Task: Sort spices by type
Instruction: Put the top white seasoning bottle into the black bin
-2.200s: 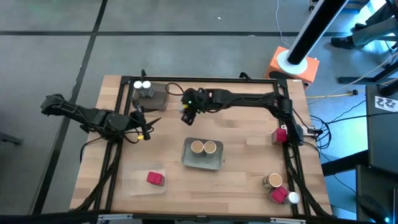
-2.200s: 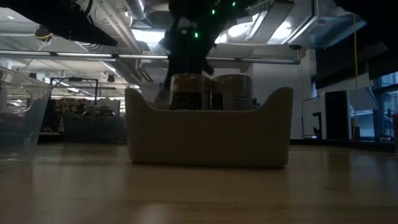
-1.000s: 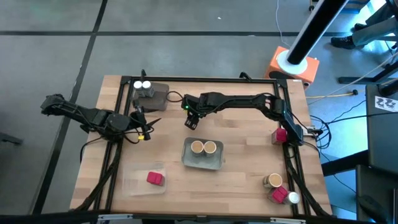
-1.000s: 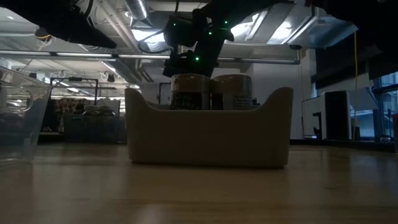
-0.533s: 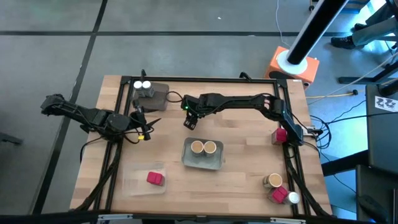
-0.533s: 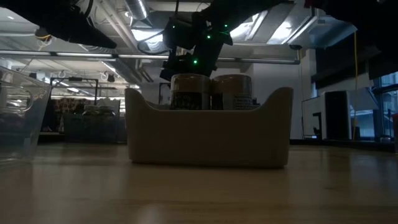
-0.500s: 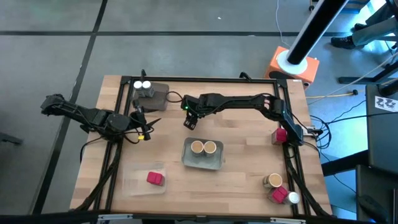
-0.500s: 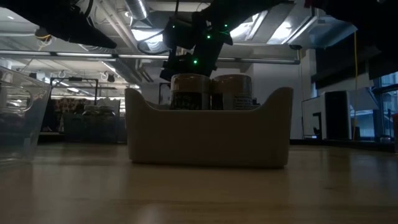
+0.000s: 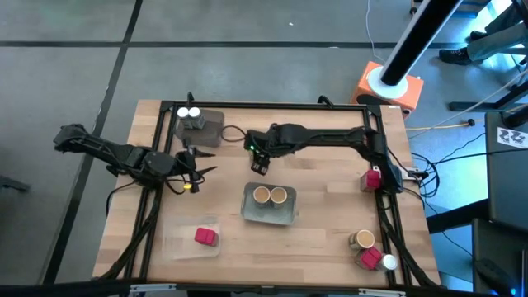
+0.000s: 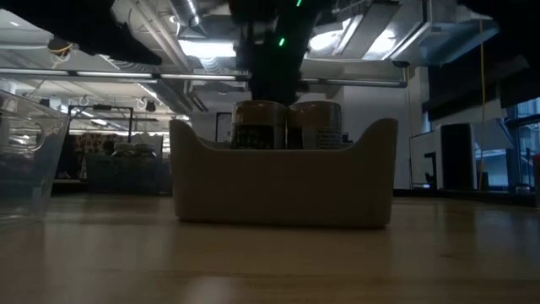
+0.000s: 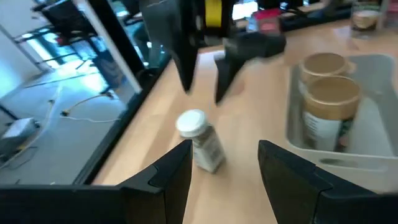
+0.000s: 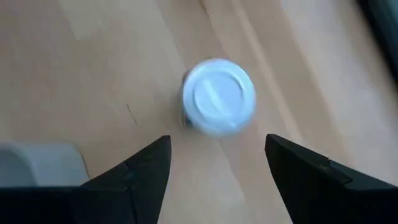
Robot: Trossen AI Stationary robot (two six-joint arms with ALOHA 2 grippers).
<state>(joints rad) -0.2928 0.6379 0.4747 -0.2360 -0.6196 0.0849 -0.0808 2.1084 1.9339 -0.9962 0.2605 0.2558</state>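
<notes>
right gripper has shifted, open above white-capped jar; left gripper open.

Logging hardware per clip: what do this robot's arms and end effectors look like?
Both arms are dark, slim and jointed, with black cables trailing from them. The left end effector has a yellow mark beside its thin dark fingers. The right end effector shows a small green light near its wrist; its fingers are broad, dark and wedge-shaped.
</notes>
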